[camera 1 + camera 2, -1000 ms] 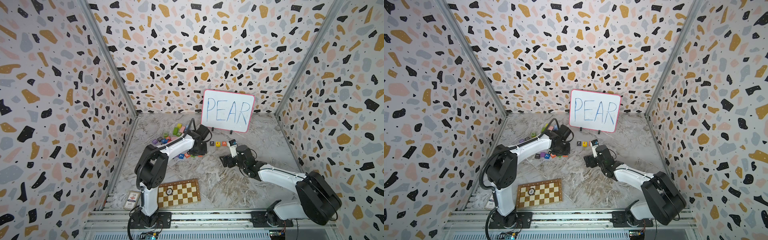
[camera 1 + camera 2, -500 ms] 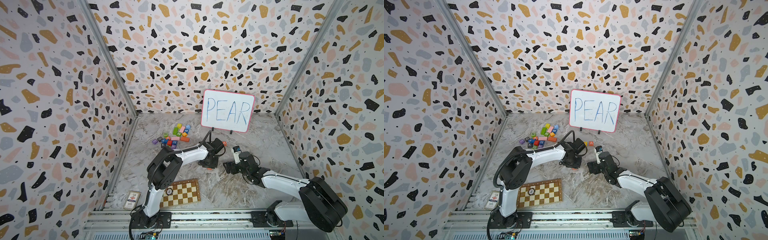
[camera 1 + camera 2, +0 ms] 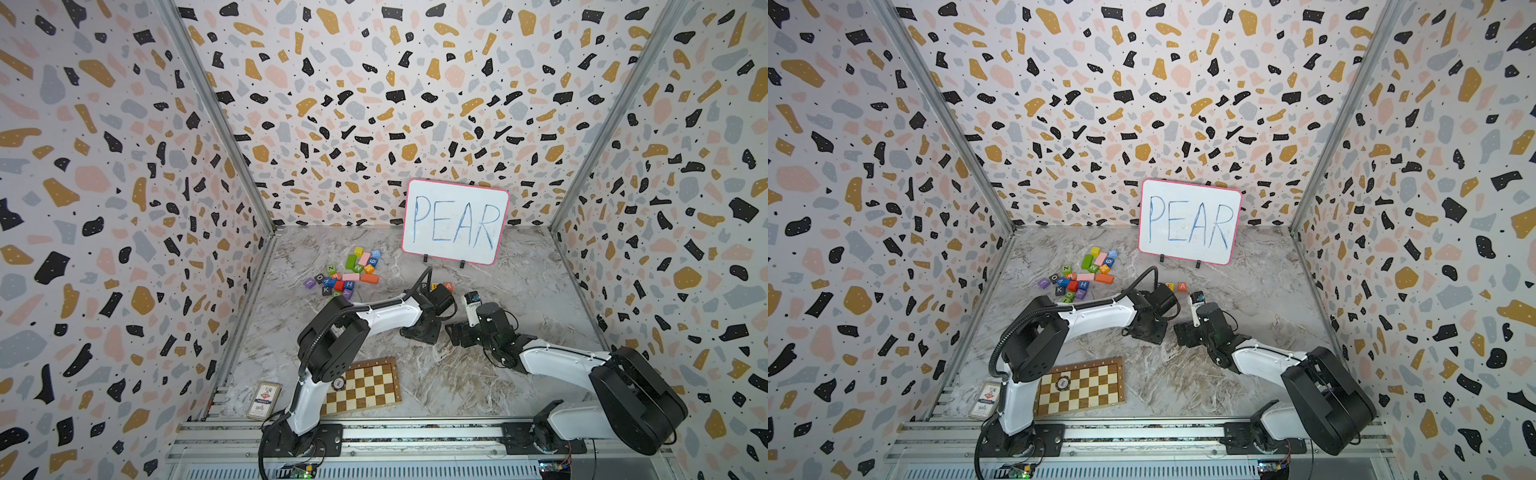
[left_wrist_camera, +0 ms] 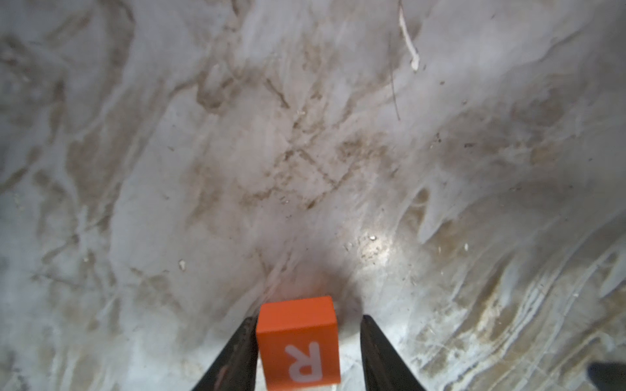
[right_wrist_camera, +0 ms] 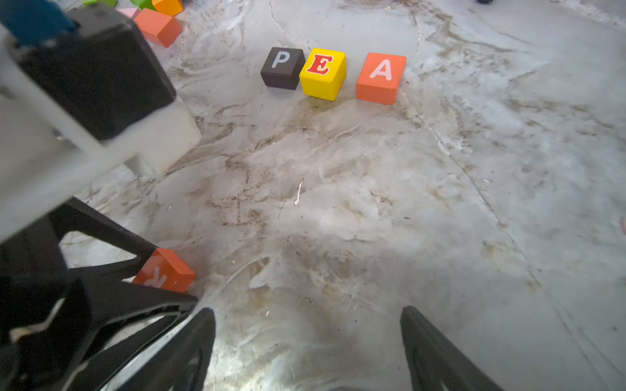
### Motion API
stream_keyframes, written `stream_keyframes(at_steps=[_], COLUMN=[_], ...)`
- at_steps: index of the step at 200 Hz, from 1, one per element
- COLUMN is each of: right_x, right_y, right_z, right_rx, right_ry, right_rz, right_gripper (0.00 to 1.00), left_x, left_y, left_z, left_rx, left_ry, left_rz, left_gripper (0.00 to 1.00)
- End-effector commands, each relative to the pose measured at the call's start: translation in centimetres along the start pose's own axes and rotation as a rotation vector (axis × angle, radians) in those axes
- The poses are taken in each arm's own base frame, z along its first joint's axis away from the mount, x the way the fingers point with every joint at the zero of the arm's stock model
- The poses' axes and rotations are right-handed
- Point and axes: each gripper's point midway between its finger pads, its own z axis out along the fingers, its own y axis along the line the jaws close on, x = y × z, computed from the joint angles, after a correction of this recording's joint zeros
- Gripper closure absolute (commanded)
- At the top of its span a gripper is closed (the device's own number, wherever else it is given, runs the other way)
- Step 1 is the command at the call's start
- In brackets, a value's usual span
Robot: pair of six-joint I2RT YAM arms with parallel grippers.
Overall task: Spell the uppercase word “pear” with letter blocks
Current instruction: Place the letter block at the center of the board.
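1. chessboard (image 3: 365, 386): nearest, table front, unused.
2. right gripper (image 5: 305, 309): jaws wide apart, empty, low over bare table.
3. left gripper (image 4: 308, 317): jaws parted round r block (image 4: 298, 342); one finger touching, gap on other side, so prob. not gripped.
4. p block (image 5: 283, 67), e block (image 5: 323, 72), a block (image 5: 381, 78): row further back, 3 of 4 placed.
5. left to do: r goes beside a, away from e.
6. spare blocks (image 3: 349, 276), whiteboard (image 3: 455, 222): farthest.

Top views high, frontal, nearly identical — wrist cameras close over the tabletop (image 4: 305, 135)
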Motion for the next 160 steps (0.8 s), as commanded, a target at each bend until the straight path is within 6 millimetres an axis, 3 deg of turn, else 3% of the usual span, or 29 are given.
stream_keyframes(at_steps=[1,64,114,160], right_x=[-0.4,-1.4,-1.6,-0.2], right_y=[0.1,0.9,2.5,4.5], right_z=[0.1,0.3,1.2,2.3], right_rx=[-0.008,-0.047,-0.112,-0.106], right_ry=[-0.009,-0.002,0.020,0.112], right_rz=[0.002,-0.009,-0.036,-0.178], right_gripper=[0.13,0.13,0.13,0.13], left_x=[2.1,2.8,1.8,1.7], left_y=[2.5,4.0,6.0,6.7], left_z=[0.3,0.3,-0.4,-1.9], left_rx=[-0.103,-0.136,-0.101,-0.044], left_ry=[0.054,0.038,0.002,-0.015], left_rz=[0.023,0.003,-0.082,-0.141], left_gripper=[0.50,0.47,0.47,0.47])
